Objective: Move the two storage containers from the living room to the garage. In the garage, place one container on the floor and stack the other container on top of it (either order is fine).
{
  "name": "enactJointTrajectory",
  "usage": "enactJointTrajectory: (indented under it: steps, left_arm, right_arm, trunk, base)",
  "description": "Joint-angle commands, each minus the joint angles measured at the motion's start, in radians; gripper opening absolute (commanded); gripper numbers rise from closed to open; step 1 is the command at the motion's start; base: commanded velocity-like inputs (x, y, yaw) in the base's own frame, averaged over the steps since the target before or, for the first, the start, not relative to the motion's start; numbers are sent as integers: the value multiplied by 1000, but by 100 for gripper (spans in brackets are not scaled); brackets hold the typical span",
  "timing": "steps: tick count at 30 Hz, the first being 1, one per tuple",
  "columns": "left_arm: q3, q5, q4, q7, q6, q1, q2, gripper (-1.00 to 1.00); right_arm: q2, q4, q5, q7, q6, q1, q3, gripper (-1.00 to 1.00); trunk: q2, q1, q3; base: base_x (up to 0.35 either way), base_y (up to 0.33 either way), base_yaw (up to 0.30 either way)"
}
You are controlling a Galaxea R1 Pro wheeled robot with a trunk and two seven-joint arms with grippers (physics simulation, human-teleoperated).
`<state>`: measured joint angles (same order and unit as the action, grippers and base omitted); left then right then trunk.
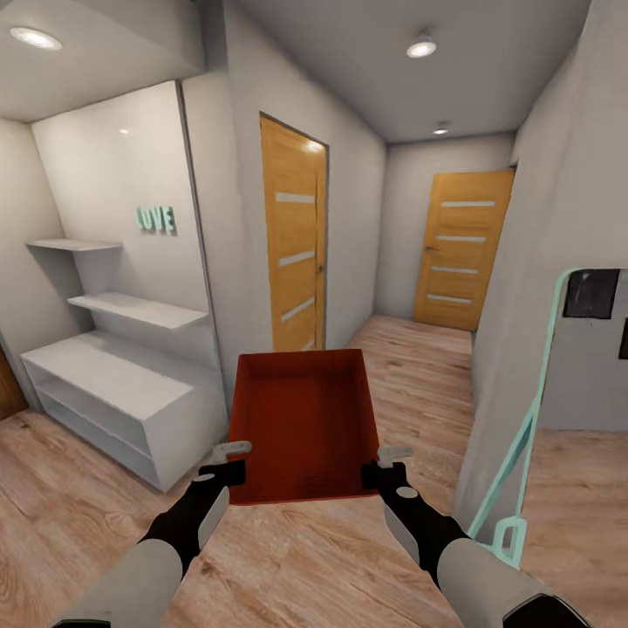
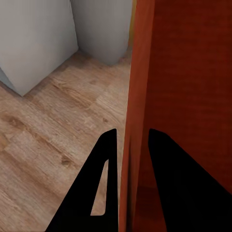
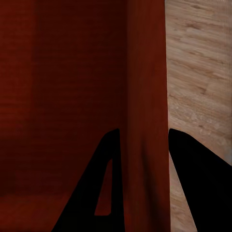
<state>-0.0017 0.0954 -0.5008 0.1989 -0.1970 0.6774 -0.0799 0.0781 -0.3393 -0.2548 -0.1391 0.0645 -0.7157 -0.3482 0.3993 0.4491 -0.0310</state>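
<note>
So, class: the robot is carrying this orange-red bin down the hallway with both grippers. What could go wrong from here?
1. Each gripper, left gripper and right gripper, pinches just a thin side wall of the storage container; a jolt might let it slip or tilt.
2. The white shelf unit at left and the wall corner at right narrow the path, so the bin might clip one.

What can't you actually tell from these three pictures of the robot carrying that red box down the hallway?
- Underside of the storage container: hidden in the head view by its own walls and floor.
- Its near corners: covered by the left gripper and right gripper.
- Behind the two wooden doors: both shut.
- The mint-framed board: cut off by the head view's right edge.
- The second container and the garage: not in sight here.
</note>
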Motion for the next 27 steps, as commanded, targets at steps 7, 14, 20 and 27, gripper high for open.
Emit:
enactJointTrajectory:
  steps: [7,14,20,27]
  left_arm:
    - [17,-14,-5,10,-7,1,2,-100]
    - [17,-14,-5,10,-7,1,2,-100]
    - [17,-14,-5,10,-7,1,2,-100]
    - [17,-14,-5,10,-7,1,2,-100]
  right_arm:
    - [-1,45,-14,-7,6,-1,-2,-100]
    - [-1,45,-14,-7,5,-1,-2,-100]
    - [-1,45,-14,-7,6,-1,-2,-100]
    - [-1,45,-14,-7,7,-1,-3,-100]
  trunk:
    - [1,1,0]
    - [1,1,0]
    - [1,1,0]
    - [1,1,0]
  base:
    - [304,71,-15]
    - [313,96,-1]
    - [313,102,0]
    - [313,102,0]
